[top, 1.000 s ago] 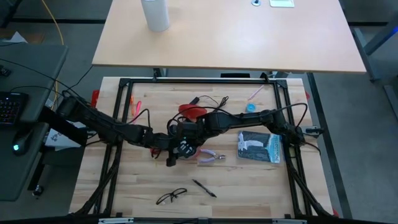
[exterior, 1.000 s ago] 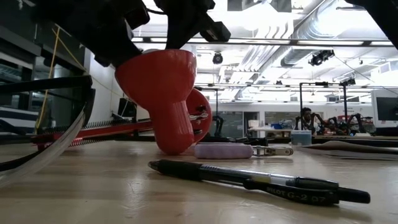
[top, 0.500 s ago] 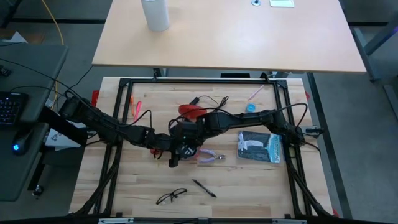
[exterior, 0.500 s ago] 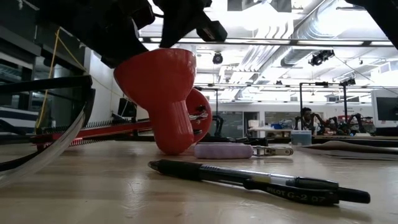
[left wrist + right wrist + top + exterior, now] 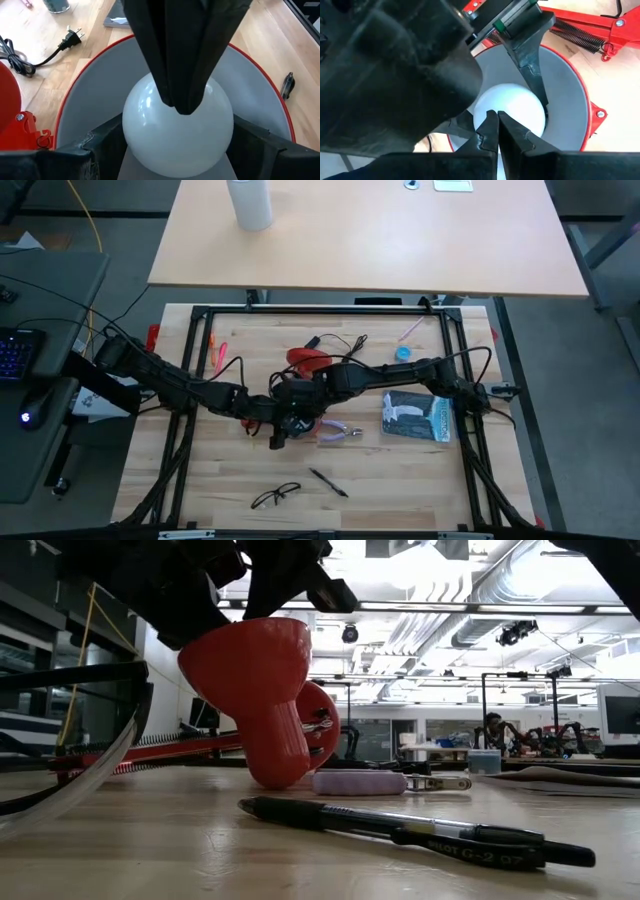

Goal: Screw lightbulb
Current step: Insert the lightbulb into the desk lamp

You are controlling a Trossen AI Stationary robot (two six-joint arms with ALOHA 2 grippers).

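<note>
Both arms reach in low over table (image 5: 400,480), meeting mid-table above red lamp shade (image 5: 250,665). Lightbulb (image 5: 177,132) sits inside shade's white cone. Left gripper (image 5: 177,150) spread wide, fingers (image 5: 105,145) flanking bulb on both sides, apparently holding it. Right gripper (image 5: 497,131) pinched shut, holding nothing, tips pressed at top of bulb. Pen (image 5: 400,830) lies nearby on wood.

Robotics lab: exposed ducts (image 5: 500,615) running overhead, other arm rigs (image 5: 540,735) standing on far benches, a person (image 5: 490,728) sitting there.
</note>
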